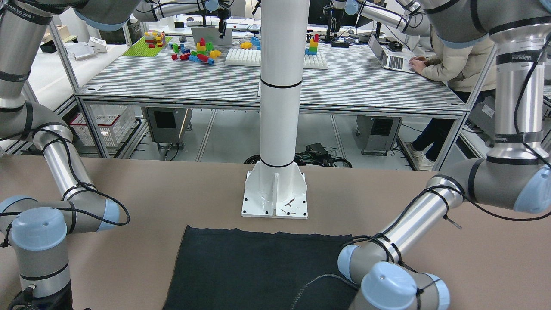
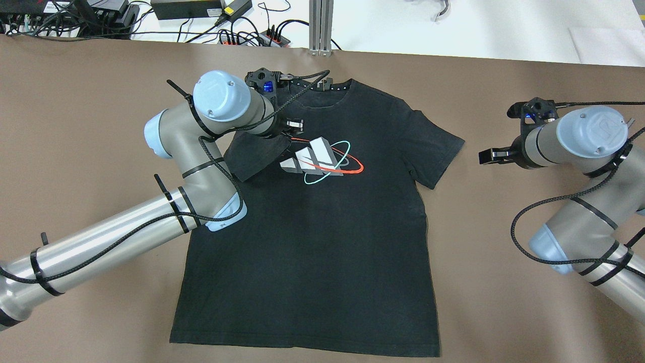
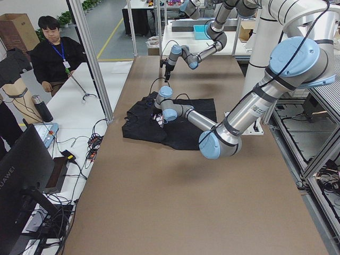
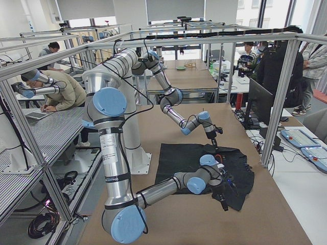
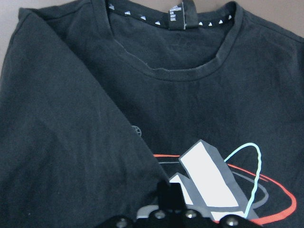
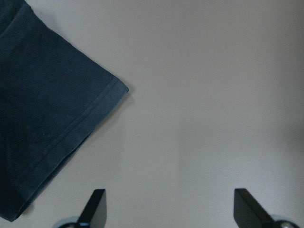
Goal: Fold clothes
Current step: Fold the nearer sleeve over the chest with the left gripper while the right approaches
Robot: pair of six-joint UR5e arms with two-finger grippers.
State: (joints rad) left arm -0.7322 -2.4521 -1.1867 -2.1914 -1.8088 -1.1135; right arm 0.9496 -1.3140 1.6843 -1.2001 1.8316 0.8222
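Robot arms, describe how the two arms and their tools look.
Both the left arm and right arm are silver metal tubes with grey joints and pale blue round caps. Black cables run along them, held by black ties. The left tool and right tool are black.

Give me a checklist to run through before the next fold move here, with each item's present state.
1. T-shirt lies flat on the table, body smooth: ok.
2. Left-side sleeve folded in over the chest: not yet, the left gripper still holds it up mid-fold.
3. Left gripper clear of the fabric: not ok, its fingers hold the sleeve's edge.
4. Right-side sleeve folded in: not ok, it lies spread out.
5. Right gripper open and ready: ok, over bare table beside that sleeve's hem.
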